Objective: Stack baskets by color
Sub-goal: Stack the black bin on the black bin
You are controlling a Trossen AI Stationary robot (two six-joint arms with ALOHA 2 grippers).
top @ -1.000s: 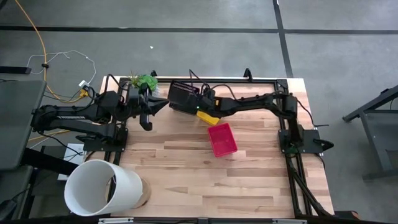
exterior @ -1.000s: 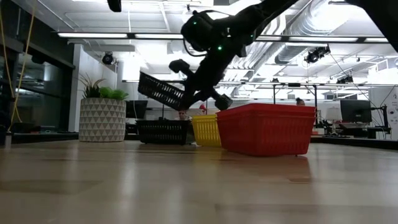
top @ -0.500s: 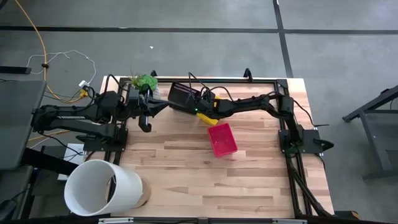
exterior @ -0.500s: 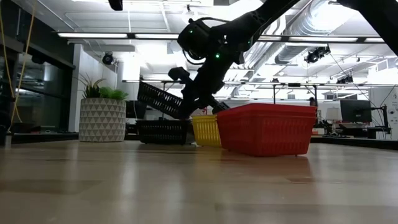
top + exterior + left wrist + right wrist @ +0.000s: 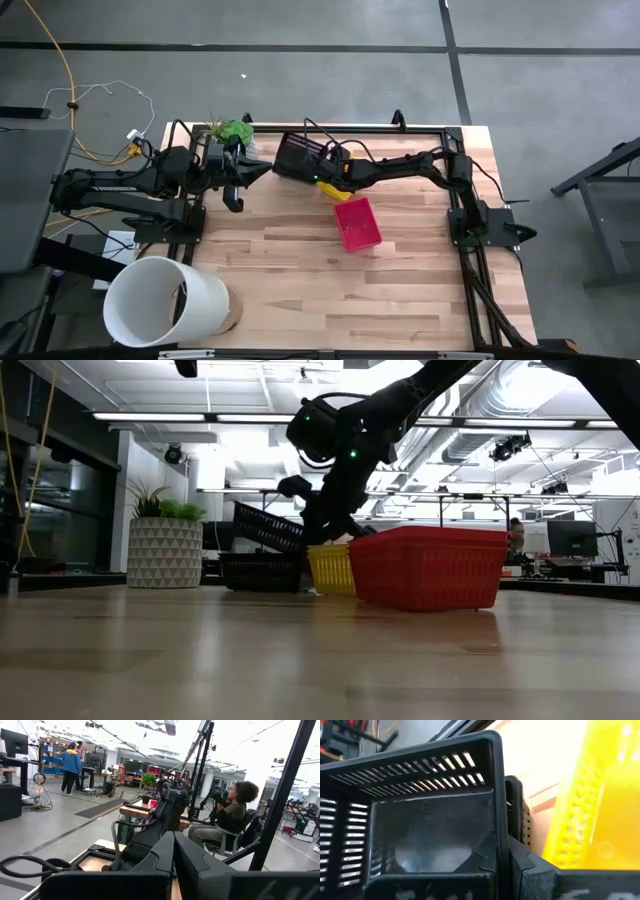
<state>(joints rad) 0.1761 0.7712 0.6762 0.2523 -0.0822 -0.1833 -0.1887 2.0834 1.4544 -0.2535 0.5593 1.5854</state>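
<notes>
Wooden table [image 5: 300, 270] carried a white cylinder [image 5: 160, 302] at its near left corner and a potted plant [image 5: 232, 130] at the far left. Right gripper [image 5: 322, 170] was clenched on the rim of 1 black basket [image 5: 297, 155], held tilted above another black basket [image 5: 260, 571] resting on the table. Yellow basket [image 5: 338, 187] lay just beside, partly hidden under the arm; possibly more than 1. Red basket [image 5: 356, 224] sat nearer centre. Left gripper [image 5: 262, 170] waited far left, fingers pressed together, empty.
</notes>
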